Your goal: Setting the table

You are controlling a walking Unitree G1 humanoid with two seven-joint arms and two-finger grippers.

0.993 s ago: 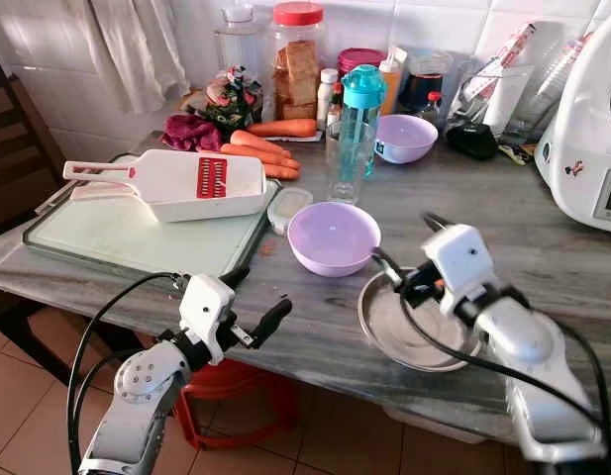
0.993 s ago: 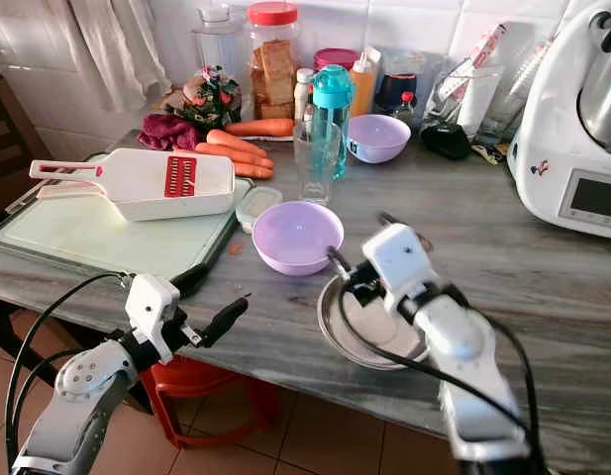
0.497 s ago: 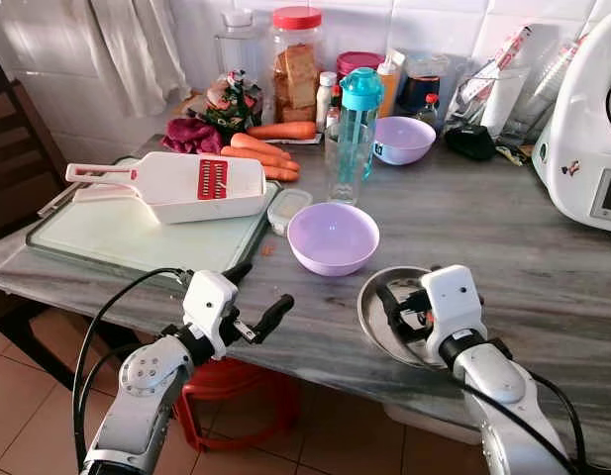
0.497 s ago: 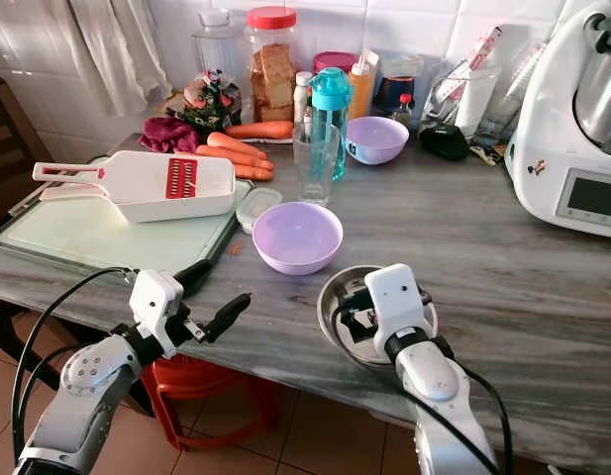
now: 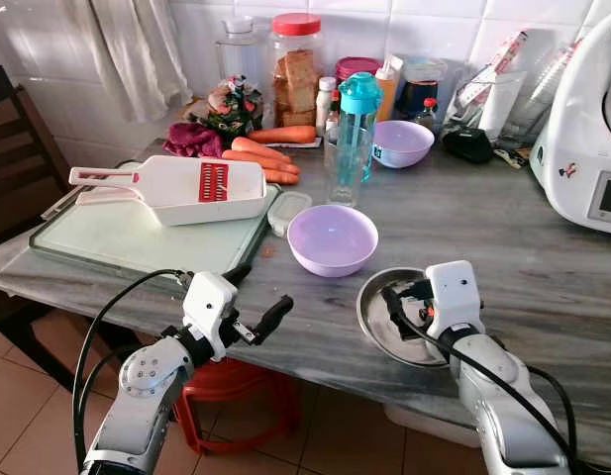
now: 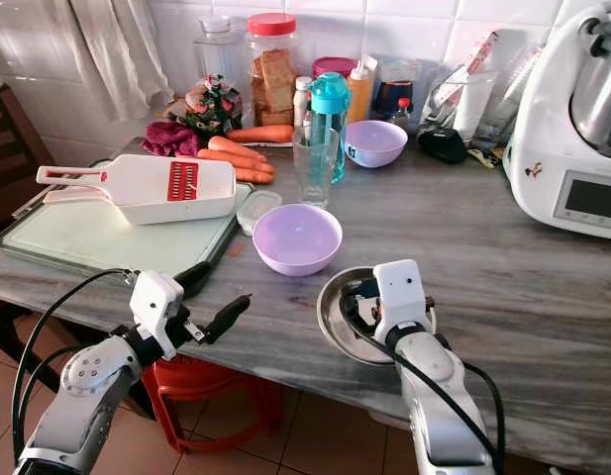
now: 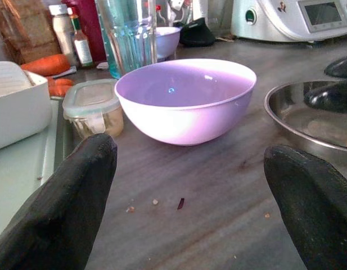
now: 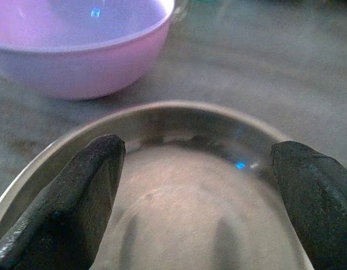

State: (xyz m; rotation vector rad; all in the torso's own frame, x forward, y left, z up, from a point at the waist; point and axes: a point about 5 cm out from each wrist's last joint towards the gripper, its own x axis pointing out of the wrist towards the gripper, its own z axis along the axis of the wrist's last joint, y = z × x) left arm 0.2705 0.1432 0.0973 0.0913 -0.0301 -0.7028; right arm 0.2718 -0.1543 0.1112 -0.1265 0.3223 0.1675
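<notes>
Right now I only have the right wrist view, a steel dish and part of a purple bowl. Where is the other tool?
Observer: The left tool hangs open off the table's front edge, pointing at the purple bowl.
Operator: What's behind that bowl?
Observer: An empty glass, and a teal bottle behind it.
Operator: And my tool?
Observer: The right tool is open, over the steel dish.

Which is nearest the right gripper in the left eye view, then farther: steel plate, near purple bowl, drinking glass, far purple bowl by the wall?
From the right gripper:
1. Steel plate, right under its open fingers.
2. Near purple bowl, just beyond, to the robot's left.
3. Drinking glass, farther back.
4. Far purple bowl, by the wall.
</notes>
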